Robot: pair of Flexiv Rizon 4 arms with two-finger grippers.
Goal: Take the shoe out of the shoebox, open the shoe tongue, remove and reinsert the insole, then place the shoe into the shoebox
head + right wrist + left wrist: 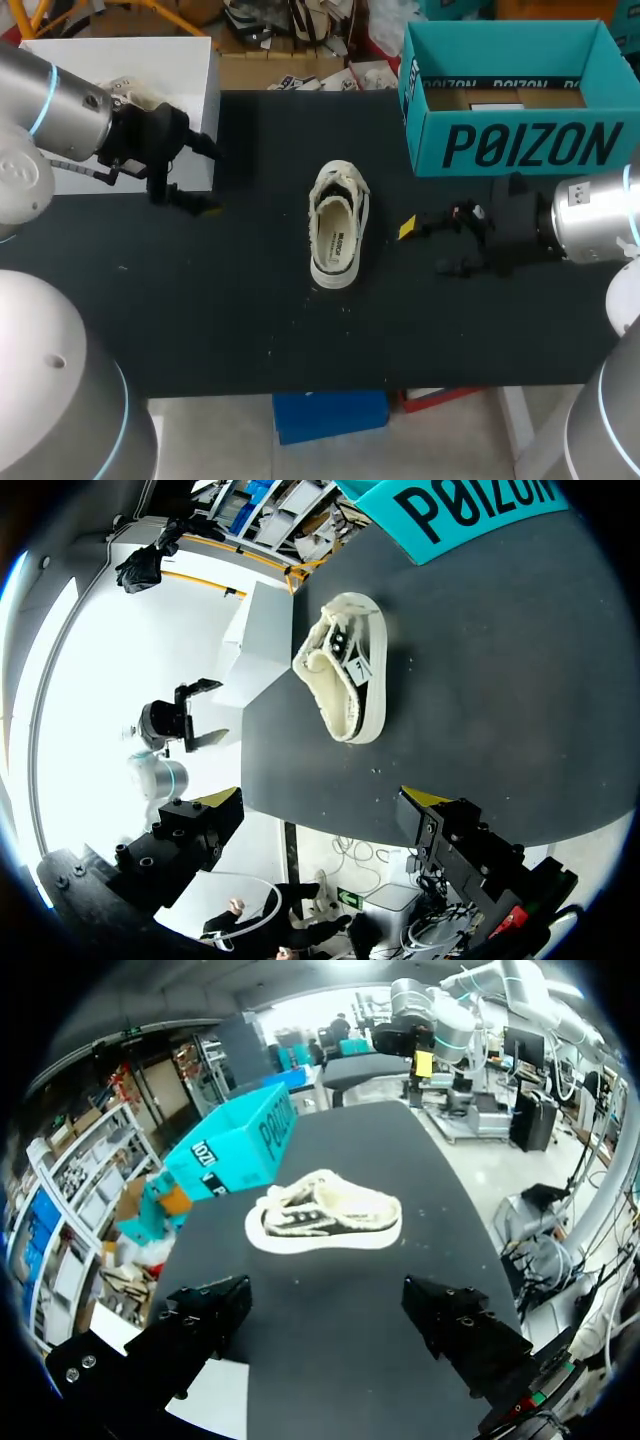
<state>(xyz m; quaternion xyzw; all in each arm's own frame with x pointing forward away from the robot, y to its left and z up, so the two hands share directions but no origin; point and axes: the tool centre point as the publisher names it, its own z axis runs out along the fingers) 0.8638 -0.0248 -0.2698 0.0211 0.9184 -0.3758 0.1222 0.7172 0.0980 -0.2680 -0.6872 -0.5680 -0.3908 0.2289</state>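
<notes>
The shoe (338, 225) is out of the shoebox (520, 150), so I judge that first step done. It sits on its sole in the middle of the black table (200, 310), laced end pointing away from me, well apart from the box at the far right corner. The box stands open with no shoe in it.

My left gripper (192, 176) hangs wide open and empty near the table's left side, just beside a white box (120, 60). My right gripper (432, 246) is also spread wide with nothing in it, near the shoe's right flank but not touching.

An insole lies flat inside the shoe. I can't tell whether it has been out and back in, or not touched yet, or whether the tongue counts as opened. What is surely left, as I read it, is putting the shoe into the box.

As for what each view gives me, the head view looks straight down the shoe's mouth, so I get the insole with its little label. It also shows both grippers' spacing from the shoe. The left wrist view takes the shoe side-on ahead of my open fingers. It shows the white sole rim and frayed upper but no insole, and my right gripper is beyond the shoe with a yellow tip showing. The right wrist view looks into the mouth at a slant, and only there do I see my left gripper head-on, clearly spread.
</notes>
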